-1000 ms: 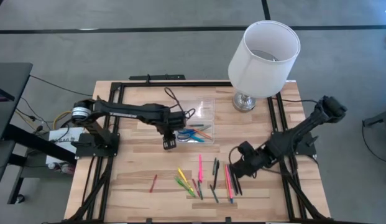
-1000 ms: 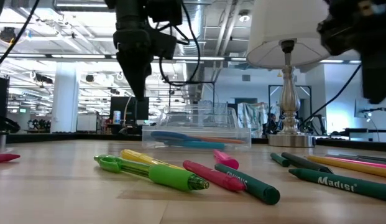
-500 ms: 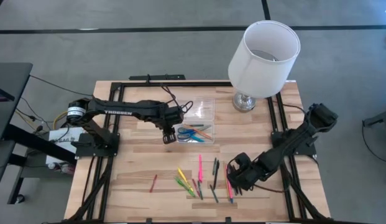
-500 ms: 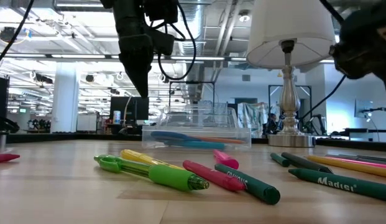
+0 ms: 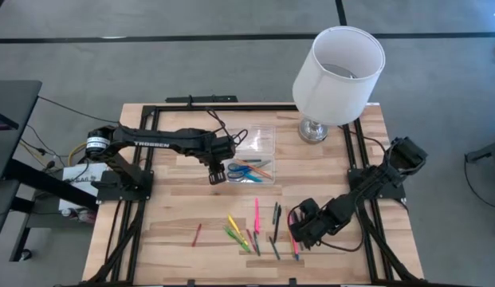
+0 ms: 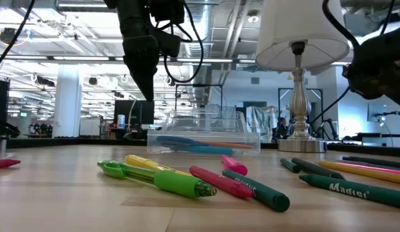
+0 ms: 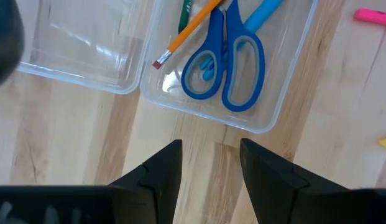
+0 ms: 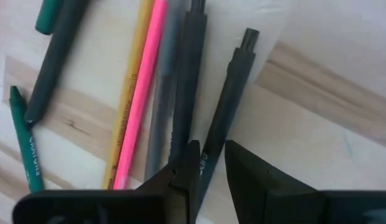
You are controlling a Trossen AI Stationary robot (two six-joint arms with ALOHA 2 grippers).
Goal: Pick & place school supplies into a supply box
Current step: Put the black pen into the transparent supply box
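Observation:
The supply box (image 5: 251, 155) is a clear case that lies open at mid-table, its tray (image 7: 276, 93) beside its lid (image 7: 87, 50). In the tray lie blue scissors (image 7: 224, 68), an orange pencil and a blue pen. My left gripper (image 7: 211, 168) hangs open above the bare wood just by the tray's near wall. Several pens and pencils (image 5: 255, 227) lie loose near the front edge. My right gripper (image 8: 211, 168) hovers low over their right-hand cluster. It is open by a narrow gap, with its fingers on either side of a black pen (image 8: 227, 118).
A white lampshade on a chrome base (image 5: 339, 68) stands at the far right. A red pen (image 5: 197, 233) lies alone to the left of the loose group. In the low view, green, yellow and pink pens (image 6: 180, 177) lie in the foreground. Black frame rails run along both sides of the table.
My right gripper has come down and toward the table's near edge, rolling a little. It now hangs low over the right-hand pens, with its finger gap unchanged.

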